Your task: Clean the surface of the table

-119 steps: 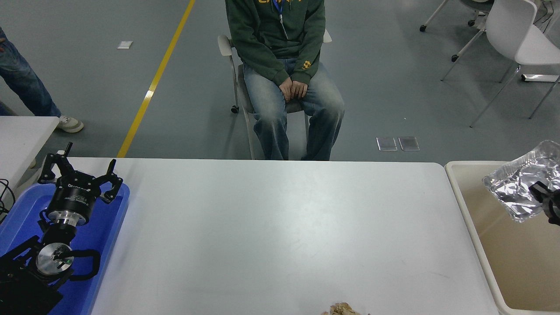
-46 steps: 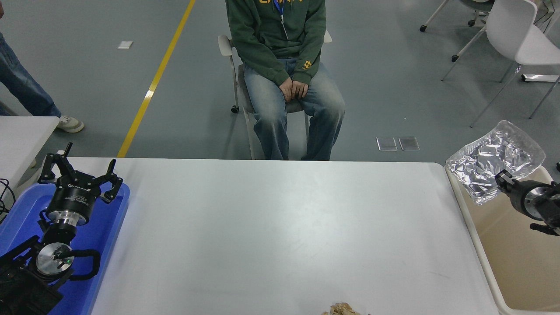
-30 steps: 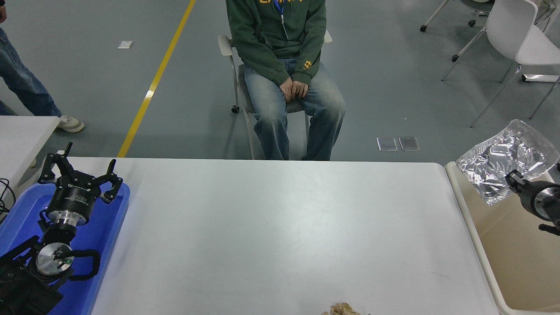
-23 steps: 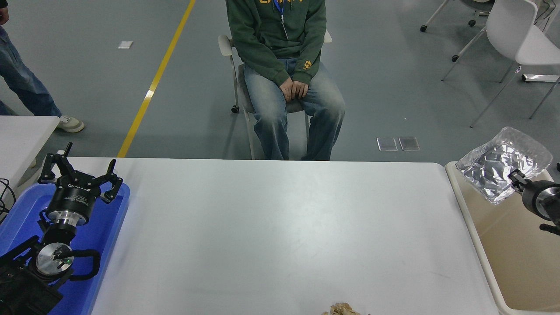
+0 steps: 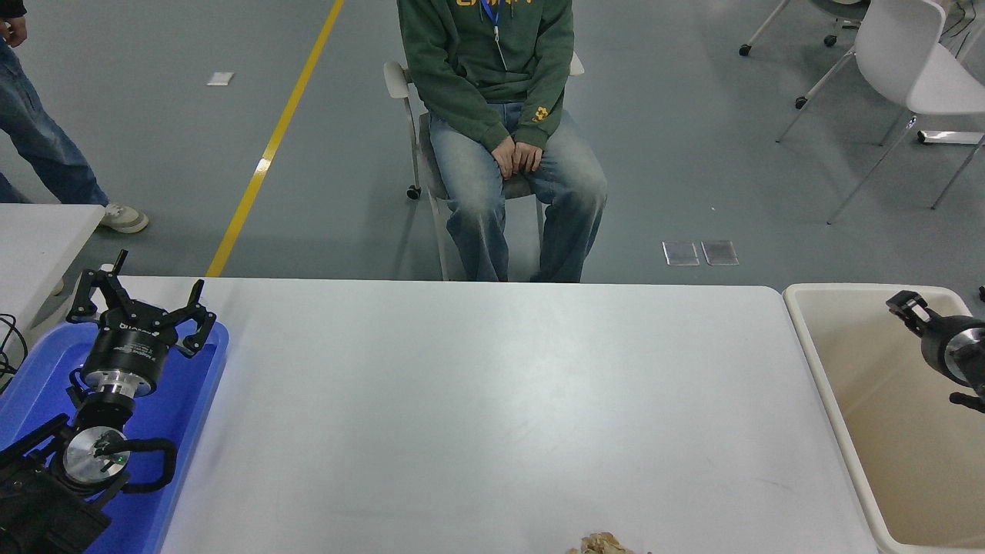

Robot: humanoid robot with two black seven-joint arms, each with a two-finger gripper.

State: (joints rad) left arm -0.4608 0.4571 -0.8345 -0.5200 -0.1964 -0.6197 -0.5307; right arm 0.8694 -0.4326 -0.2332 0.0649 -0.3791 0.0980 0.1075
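Observation:
The table surface [image 5: 492,400] is a wide white top filling the middle of the view. A small crumpled tan scrap [image 5: 601,545] lies on it at the near edge. My right gripper [image 5: 905,305] hangs open and holds nothing, above the far part of the beige bin [image 5: 803,323] that stands off the table's right end. The shiny foil bag is out of view. My left gripper [image 5: 138,296] is parked open at the lower left, over a blue tray [image 5: 202,400].
A person in a green hoodie sits on a chair [image 5: 396,81] at the far side, hands in lap. Another person's legs [image 5: 42,154] stand at far left beside a second white table corner [image 5: 38,238]. White chairs [image 5: 916,69] stand at the top right.
Half a second ago my right gripper held a crumpled foil bag over the bin. Now the bag is gone from the gripper and from view. The left arm has not moved.

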